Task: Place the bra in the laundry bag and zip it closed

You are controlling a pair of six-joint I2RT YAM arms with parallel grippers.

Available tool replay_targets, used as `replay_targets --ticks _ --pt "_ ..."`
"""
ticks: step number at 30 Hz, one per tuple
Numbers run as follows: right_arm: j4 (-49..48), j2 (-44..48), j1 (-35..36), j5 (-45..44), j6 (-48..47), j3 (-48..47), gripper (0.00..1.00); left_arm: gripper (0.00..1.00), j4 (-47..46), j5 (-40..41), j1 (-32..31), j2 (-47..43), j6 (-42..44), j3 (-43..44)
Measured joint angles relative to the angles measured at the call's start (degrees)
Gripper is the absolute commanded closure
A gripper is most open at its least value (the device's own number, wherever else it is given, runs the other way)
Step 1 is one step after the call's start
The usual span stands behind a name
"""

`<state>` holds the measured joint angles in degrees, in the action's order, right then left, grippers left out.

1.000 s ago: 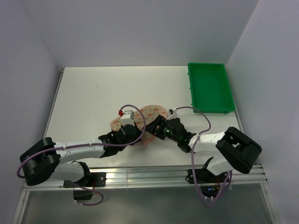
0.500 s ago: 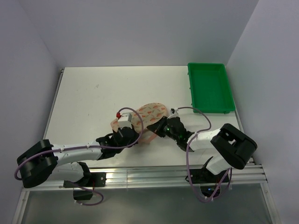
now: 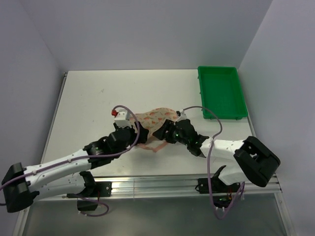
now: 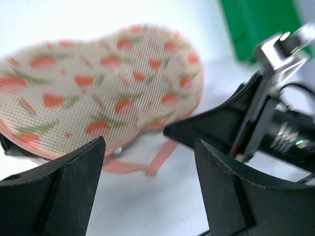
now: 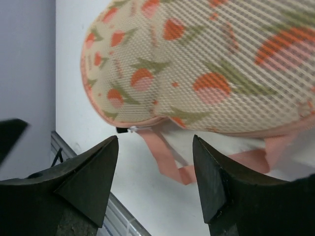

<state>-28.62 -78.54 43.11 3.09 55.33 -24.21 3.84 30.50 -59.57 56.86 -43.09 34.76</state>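
**Desk:** Where's the bag sitting?

**Me:** The laundry bag (image 3: 155, 119) lies flat on the table (image 3: 98, 93), in the middle of the overhead frame. The green tray (image 3: 221, 96) is well apart at the upper right. I have one arm at each end of the bag's near edge.

**Desk:** And the bra?

**Me:** I can't see it anywhere. My guess is that it's inside, but the printed mesh hides whatever is there.

**Desk:** Grippers?

**Me:** My left gripper (image 4: 147, 150) is spread wide with nothing between its fingers, and the bag fills the upper left of its view. My right gripper (image 5: 155, 145) is also apart and empty, with the bag across the top of its frame.

**Desk:** What worries you from here?

**Me:** Three things.
- **The zip:** I can't tell how far it is drawn. What I take for the zip pull (image 5: 131, 129) is a tiny piece tucked under the rim. Right beside it hangs the pink strap (image 4: 157, 160), so a sloppy close could catch the strap or the mesh instead.
- **The bag sliding:** It looks light and loose. If I drag the pull with nothing pinning the far end, I'd expect the whole bag to slide rather than zip.
- **The arms:** The two grippers sit near each other, so a careless reach could knock one into the other.
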Motion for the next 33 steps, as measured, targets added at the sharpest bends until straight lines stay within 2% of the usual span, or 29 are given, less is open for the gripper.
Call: replay_targets --ticks 2,3,6,9,14,19,21,25,33 --pt "5.44 1.79 0.35 0.85 -4.35 -3.17 0.41 0.23 1.90 1.51 0.31 -3.78 0.50 1.36" --pt "8.17 1.95 0.74 1.07 -6.73 -5.57 0.47 0.27 3.06 2.40 0.57 -5.70 0.66 1.92" --pt "15.72 0.63 2.97 0.92 -13.11 -13.33 0.51 0.32 7.43 5.49 1.90 -12.26 1.36 3.67" --pt "20.09 -4.17 7.13 0.48 -20.15 -23.08 0.50 0.35 12.02 8.55 2.89 -17.70 1.51 6.05" --pt "22.95 -14.36 13.57 -0.94 -29.86 -34.53 0.49 0.31 18.38 13.97 3.15 -27.74 1.46 12.13" --pt "29.51 -25.68 19.74 -7.96 -40.24 -48.89 0.37 0.31 21.07 20.59 3.15 -37.03 1.44 18.12" --pt "31.58 -28.74 21.88 -11.58 -44.11 -52.98 0.37 0.31 22.71 22.47 3.23 -38.75 1.16 19.30" --pt "34.88 -33.33 24.72 -17.90 -49.40 -58.34 0.46 0.32 28.06 24.11 3.26 -39.17 -0.72 19.71" --pt "40.11 -39.19 26.03 -28.63 -55.04 -62.07 0.59 0.32 33.46 24.94 3.23 -39.43 -2.60 18.84"
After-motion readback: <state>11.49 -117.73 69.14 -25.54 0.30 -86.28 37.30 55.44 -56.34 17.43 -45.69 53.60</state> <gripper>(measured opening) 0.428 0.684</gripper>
